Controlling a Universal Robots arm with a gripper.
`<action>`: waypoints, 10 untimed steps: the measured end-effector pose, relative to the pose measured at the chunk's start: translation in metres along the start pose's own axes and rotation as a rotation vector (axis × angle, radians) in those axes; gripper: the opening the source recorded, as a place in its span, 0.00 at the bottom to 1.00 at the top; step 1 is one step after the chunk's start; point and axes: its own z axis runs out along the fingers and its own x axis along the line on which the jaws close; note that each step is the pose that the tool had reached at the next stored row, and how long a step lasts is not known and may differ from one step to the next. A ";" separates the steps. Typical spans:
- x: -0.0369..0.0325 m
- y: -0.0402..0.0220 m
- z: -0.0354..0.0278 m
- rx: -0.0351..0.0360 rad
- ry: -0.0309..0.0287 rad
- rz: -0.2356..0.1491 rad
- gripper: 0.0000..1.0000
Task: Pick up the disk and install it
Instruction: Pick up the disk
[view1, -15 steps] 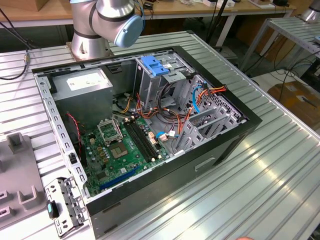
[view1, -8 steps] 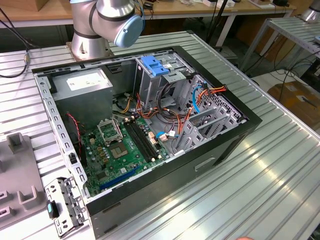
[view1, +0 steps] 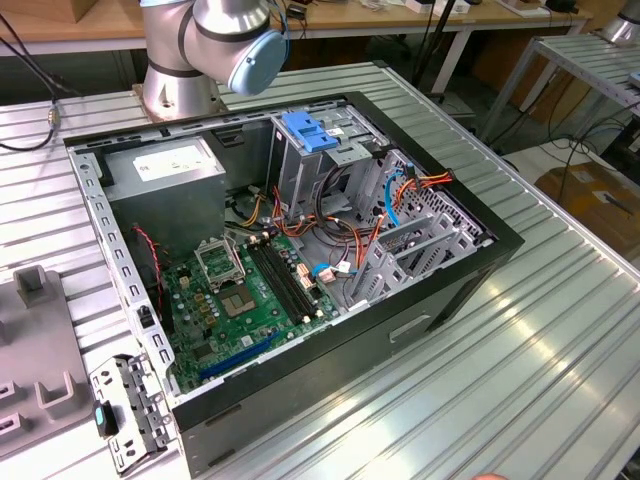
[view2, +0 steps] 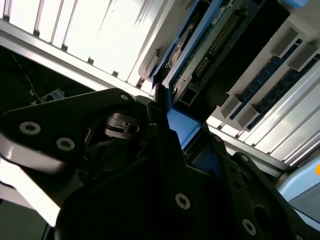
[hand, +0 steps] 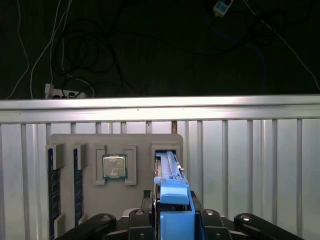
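Gripping the disk (hand: 169, 167) by blue plastic rail, black end effector (hand: 175, 216) closed, silver edge at grey tray (hand: 75, 142) slot

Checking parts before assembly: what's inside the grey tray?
The grey tray holds memory sticks, a processor chip and the disk on edge. The gripper covers the disk's near end.

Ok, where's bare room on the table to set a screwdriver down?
The ribbed table is bare on the exterior view's right of the computer case. Crowded: inside the case, cables over the motherboard; and the grey tray, where the end effector grips the disk.
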 end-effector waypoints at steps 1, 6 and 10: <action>0.0000 0.0000 -0.0017 0.0002 0.0001 0.000 0.37; 0.0002 -0.0001 -0.0077 0.0004 0.0005 0.000 0.37; 0.0001 -0.0001 -0.0079 0.0002 0.0006 0.000 0.37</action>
